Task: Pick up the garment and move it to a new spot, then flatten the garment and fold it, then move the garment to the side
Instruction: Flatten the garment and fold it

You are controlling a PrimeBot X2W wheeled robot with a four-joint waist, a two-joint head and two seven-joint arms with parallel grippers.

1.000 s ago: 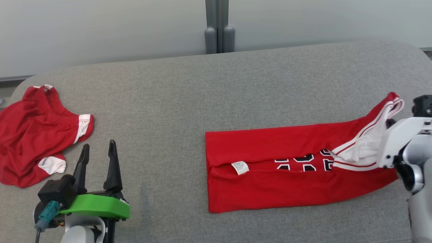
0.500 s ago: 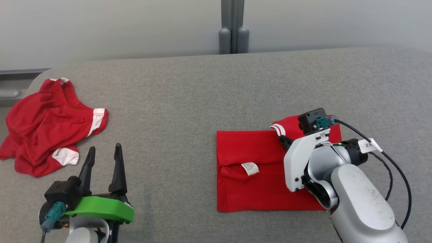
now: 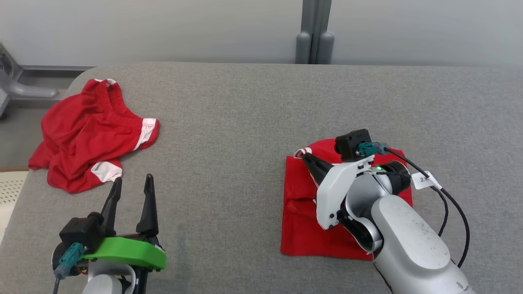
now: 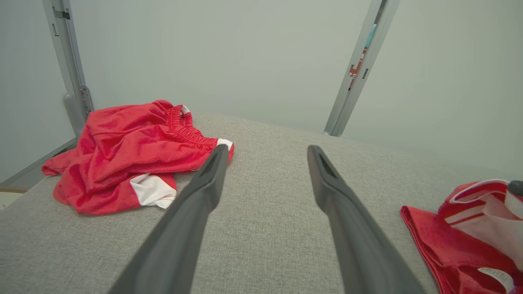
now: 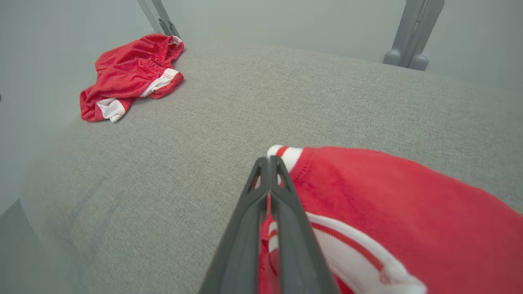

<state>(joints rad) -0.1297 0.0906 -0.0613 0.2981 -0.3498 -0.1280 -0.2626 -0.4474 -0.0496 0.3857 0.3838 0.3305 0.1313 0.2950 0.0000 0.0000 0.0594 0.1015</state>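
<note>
The garment (image 3: 302, 228) is a red jersey with white-and-red trim, lying folded on the grey padded table right of centre. My right gripper (image 3: 307, 159) is above its far left corner, shut, with the trimmed edge of the garment (image 5: 380, 192) pinched between the fingers (image 5: 282, 212). The arm covers much of the folded cloth in the head view. My left gripper (image 3: 132, 183) stands open near the front left of the table with nothing between its fingers (image 4: 204, 183). The garment (image 4: 449, 241) is well off to its right.
A crumpled pair of red shorts (image 3: 90, 130) with white panels lies at the table's far left corner, just beyond my left gripper. A grey post (image 3: 314, 36) stands behind the table (image 3: 229, 122). A black cable (image 3: 453, 208) trails from the right wrist.
My right gripper has carried the garment's right end leftward over the rest, doubling the long strip into a short fold. The head camera has also shifted. The left gripper stays as it was.
</note>
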